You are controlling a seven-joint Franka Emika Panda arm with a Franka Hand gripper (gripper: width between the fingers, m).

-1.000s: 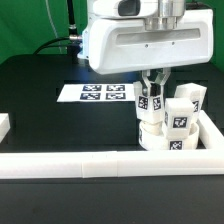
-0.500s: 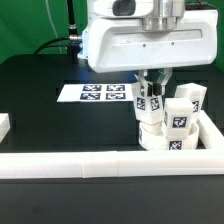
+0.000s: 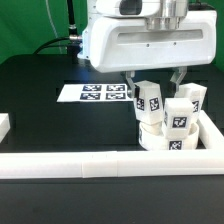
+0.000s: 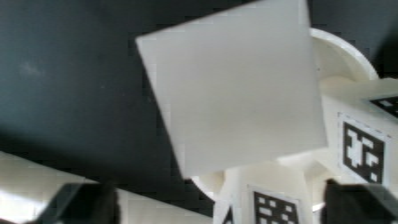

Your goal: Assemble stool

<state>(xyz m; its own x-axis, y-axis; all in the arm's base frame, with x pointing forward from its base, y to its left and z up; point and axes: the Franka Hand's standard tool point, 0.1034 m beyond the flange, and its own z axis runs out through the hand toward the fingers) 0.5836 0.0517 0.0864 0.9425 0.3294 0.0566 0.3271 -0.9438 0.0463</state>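
In the corner of the white rail (image 3: 100, 165), the stool (image 3: 165, 125) has seat and legs up, gripper (image 3: 155, 82) spread with fingertips beside the top of one leg (image 3: 150, 100); whether seating is finished, cannot tell.

Seat (image 3: 165, 139) mostly hidden behind legs (image 3: 150, 102).

The stool legs (image 3: 150, 101) and the round seat (image 3: 165, 138) are white and carry black-and-white square tags, the marker board (image 3: 97, 93) is white with the same kind of tags, the table (image 3: 40, 110) is black, and the rail (image 3: 90, 166) is white.
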